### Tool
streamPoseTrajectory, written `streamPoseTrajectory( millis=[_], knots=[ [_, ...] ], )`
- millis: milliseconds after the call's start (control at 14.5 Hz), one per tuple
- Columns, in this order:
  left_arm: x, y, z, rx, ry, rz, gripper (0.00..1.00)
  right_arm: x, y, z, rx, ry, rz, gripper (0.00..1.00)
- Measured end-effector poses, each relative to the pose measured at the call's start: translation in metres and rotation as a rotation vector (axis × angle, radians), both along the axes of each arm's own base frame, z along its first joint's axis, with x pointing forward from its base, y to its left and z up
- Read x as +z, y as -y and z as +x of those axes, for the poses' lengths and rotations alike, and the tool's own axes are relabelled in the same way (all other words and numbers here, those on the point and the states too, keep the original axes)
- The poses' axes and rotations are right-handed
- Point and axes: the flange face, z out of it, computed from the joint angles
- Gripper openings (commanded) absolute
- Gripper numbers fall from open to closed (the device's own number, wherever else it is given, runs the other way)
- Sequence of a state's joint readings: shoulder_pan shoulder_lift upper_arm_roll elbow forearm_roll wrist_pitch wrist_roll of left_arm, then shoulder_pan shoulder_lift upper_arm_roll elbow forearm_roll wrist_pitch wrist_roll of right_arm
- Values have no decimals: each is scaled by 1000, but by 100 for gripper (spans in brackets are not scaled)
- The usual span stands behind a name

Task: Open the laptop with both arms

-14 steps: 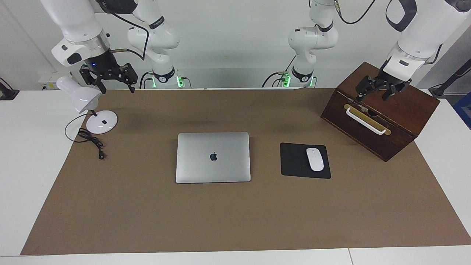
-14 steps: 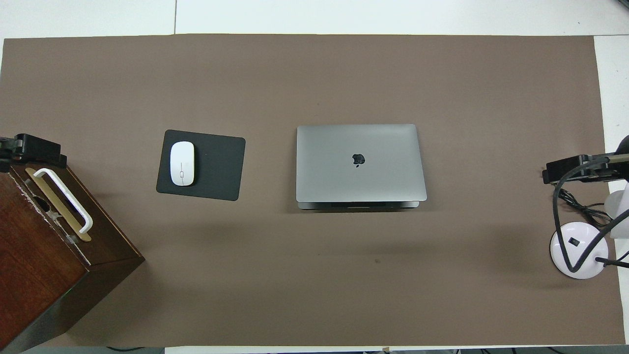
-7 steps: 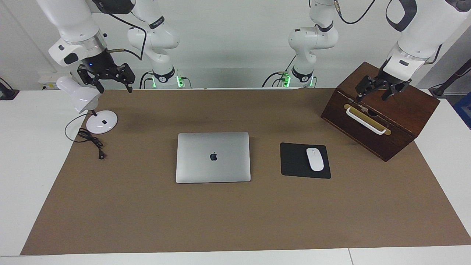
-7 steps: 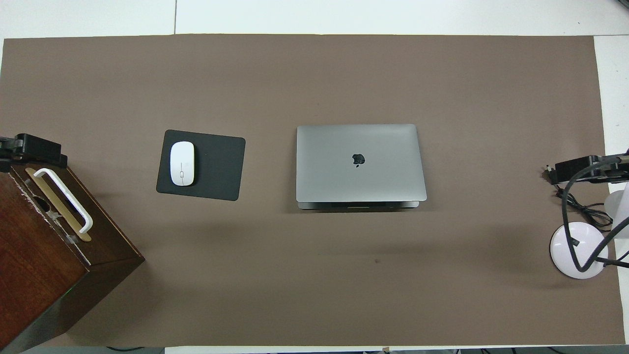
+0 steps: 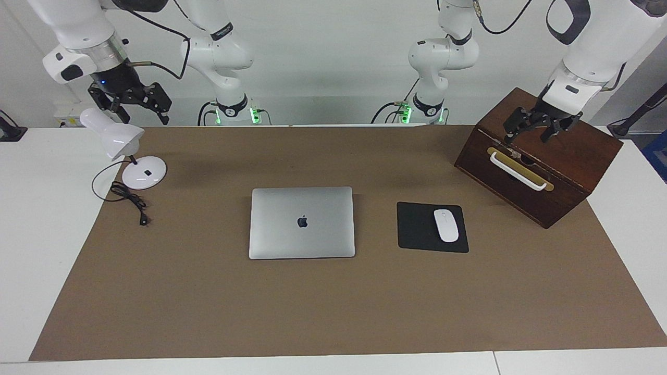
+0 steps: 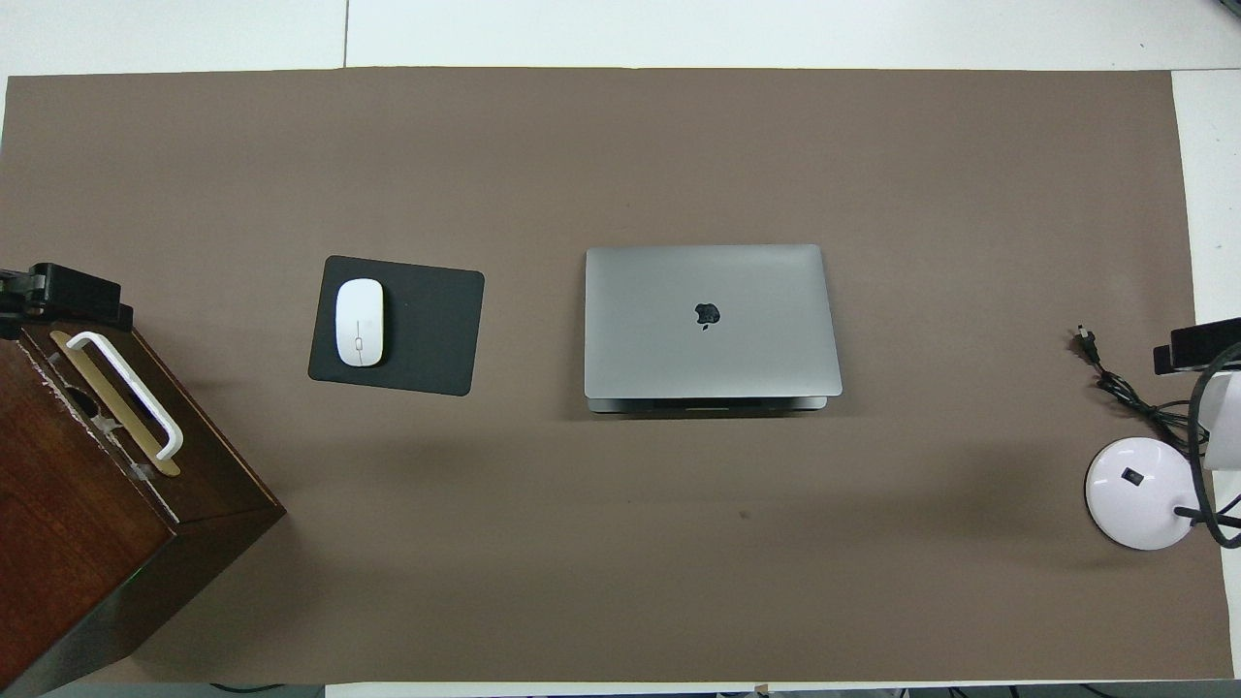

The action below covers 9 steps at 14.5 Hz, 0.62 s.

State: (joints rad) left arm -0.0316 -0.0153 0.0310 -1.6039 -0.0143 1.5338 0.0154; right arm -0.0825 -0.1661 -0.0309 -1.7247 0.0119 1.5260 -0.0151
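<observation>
Retreating up over the desk lamp (image 5: 112, 136), the open right gripper (image 5: 136, 103) leaves the closed laptop (image 5: 301, 222) untouched, while the left gripper (image 5: 536, 127), seemingly open, waits over the wooden box (image 5: 568, 151); both must next approach its lid.

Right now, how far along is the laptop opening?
Nothing done: the laptop lies shut and flat mid-table beside the mouse pad. In hand: nothing; the right claw hangs open above the desk lamp, and the left claw hangs open over the wooden box, neither holding anything. Left: both arms reach the laptop, brace the base, lift the lid.
</observation>
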Motion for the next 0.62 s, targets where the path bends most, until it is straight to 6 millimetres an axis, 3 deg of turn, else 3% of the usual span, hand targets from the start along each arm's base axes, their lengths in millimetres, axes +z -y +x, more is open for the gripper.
streamPoseTrajectory(
  millis=[621],
  knots=[
    [0,0,0,0,0,0,100,10,12,-3,-24,23,-2,100]
  ],
)
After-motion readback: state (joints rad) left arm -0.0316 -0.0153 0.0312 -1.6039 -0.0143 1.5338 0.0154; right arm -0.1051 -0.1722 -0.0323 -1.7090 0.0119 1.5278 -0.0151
